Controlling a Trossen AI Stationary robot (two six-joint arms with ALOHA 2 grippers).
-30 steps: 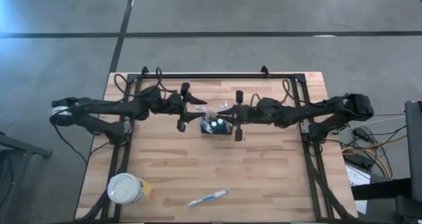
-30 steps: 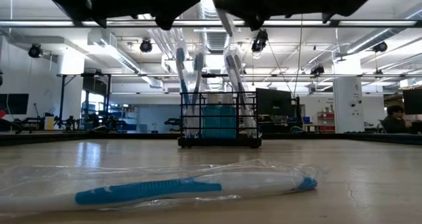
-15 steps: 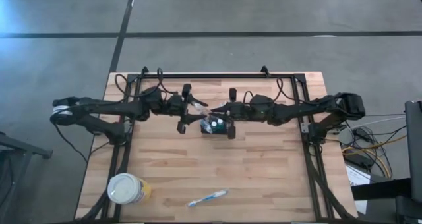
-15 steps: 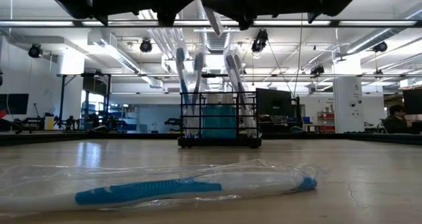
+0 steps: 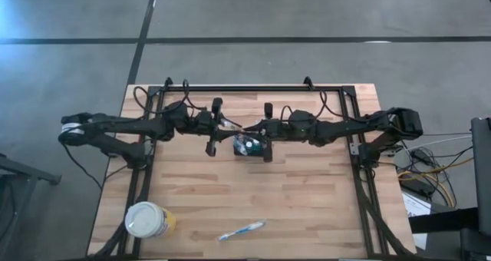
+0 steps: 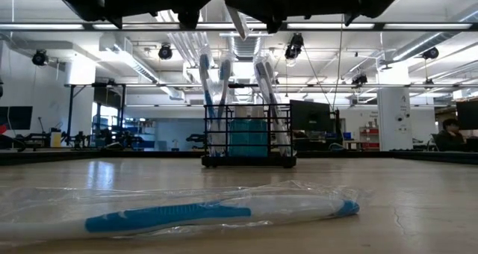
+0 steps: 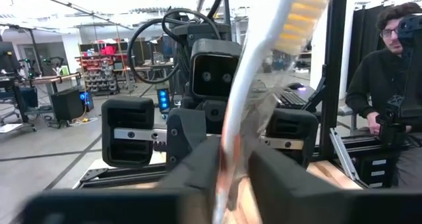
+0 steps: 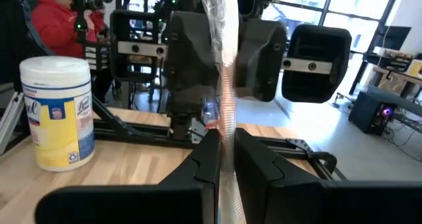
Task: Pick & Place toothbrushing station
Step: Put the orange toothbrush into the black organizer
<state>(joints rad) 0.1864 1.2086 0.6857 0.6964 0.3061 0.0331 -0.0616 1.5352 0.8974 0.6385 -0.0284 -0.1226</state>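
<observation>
The toothbrushing station (image 5: 250, 146) (image 6: 249, 134), a black wire-mesh basket, rests on its base at the table's middle, with toothbrushes upright in it. Above it my two grippers meet tip to tip, both pointing level. A toothbrush in a clear wrapper (image 5: 240, 127) (image 7: 247, 99), white with a yellow bristle head, hangs between them. My left gripper (image 5: 232, 127) (image 7: 234, 178) is still closing on it and my right gripper (image 5: 252, 128) (image 8: 226, 158) is shut on it. One slanting end of it (image 6: 235, 19) shows below the arms in the low view. My left gripper is closing its two fingers on the wrapped toothbrush's handle (image 7: 231, 155), coming level from the table's left. The fingers lie across the handle, and the bristle head (image 7: 306, 13) stands well off from them. The toothbrush is clear of the table and the basket. My right gripper pinches the clear wrapper (image 8: 223, 122) between its two fingers, coming level from the table's right. Whether the handle lies inside the pinch, I cannot tell. The wrapper runs on past the fingers toward the left gripper, clear of the table.
A yellowish tub with a white lid (image 5: 146, 219) (image 8: 58, 112) stands at the near left. Another wrapped toothbrush, blue and white (image 5: 242, 230) (image 6: 216, 209), lies near the front edge. Black frame rails (image 5: 253, 88) border the table. People (image 7: 386, 72) (image 8: 56, 20) stand beyond it.
My right gripper has gone a little toward the table's left, closing up on my left gripper, with the wrapped toothbrush in it. The toothbrush's slanting end has shifted the same way above the basket.
</observation>
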